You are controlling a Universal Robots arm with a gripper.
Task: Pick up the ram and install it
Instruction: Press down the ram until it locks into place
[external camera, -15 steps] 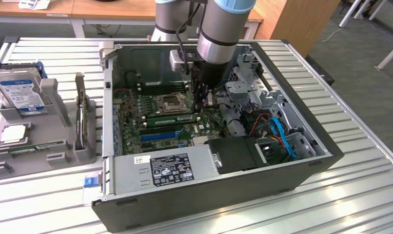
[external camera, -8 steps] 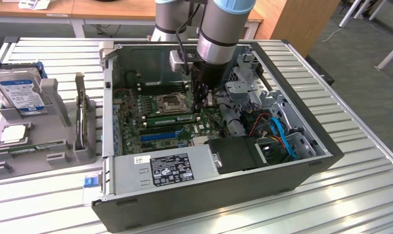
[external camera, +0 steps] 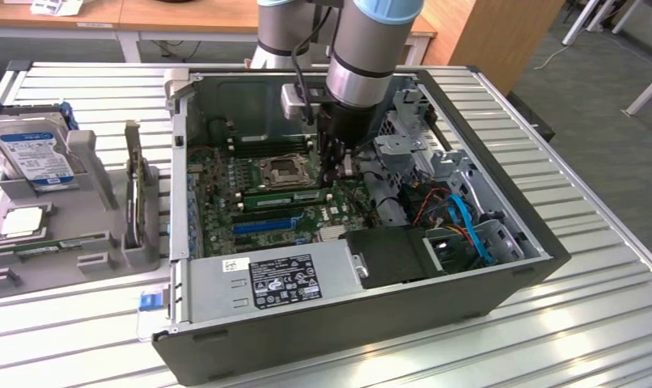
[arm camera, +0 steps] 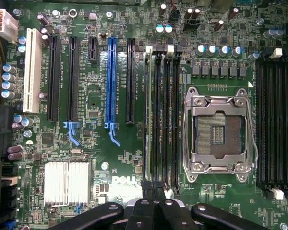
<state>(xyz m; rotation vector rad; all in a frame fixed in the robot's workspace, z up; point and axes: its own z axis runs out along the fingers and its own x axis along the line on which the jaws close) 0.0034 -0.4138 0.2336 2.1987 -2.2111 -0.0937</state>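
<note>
The ram [arm camera: 148, 120] is seen standing in the slot farthest from the empty processor socket [arm camera: 220, 129], one of four black slots in that bank, inside the open computer case [external camera: 520, 267] on the desk [external camera: 585, 339]. The pick-up and placing are therefore judged done, though full latching cannot be told. The claw [arm camera: 152, 186] is clenched with nothing seen between its fingers, poised over one end of that bank. Two rams, one hard drive [external camera: 32, 149] and one processor chip [external camera: 24, 222] are counted.
</note>
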